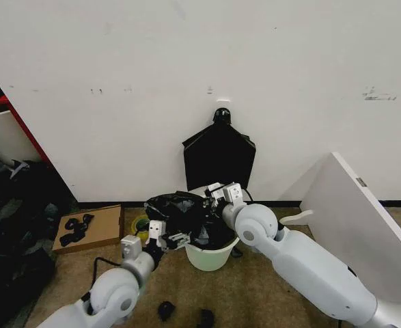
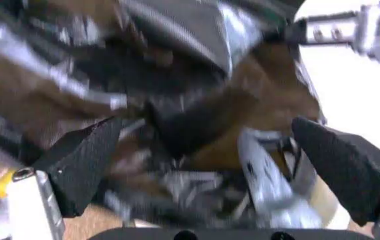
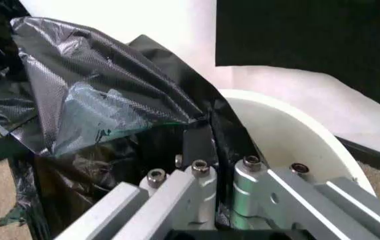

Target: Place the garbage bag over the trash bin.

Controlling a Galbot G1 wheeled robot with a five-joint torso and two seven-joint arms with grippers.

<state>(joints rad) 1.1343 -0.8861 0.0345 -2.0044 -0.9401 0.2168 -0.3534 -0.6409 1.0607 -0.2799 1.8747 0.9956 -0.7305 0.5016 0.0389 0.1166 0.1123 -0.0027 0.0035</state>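
My right claw (image 3: 206,150) is clamped on the garbage bag (image 1: 186,215) at the far rim of the trash bin (image 1: 210,257); my left claw (image 2: 209,165) stands apart at the near side, bag between its fingers. The film looks light, limp and slippery, so I judge a bunched edge fold the best hold.

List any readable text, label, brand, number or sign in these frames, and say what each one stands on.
None can be read.
The slanted white board carries a small grey tag near its top edge, too small to read.
The wall has only scuff marks, no lettering.
The garbage bag shows a green mark on its plastic, not legible as text.
The trash bin, left gripper and right gripper show no lettering.
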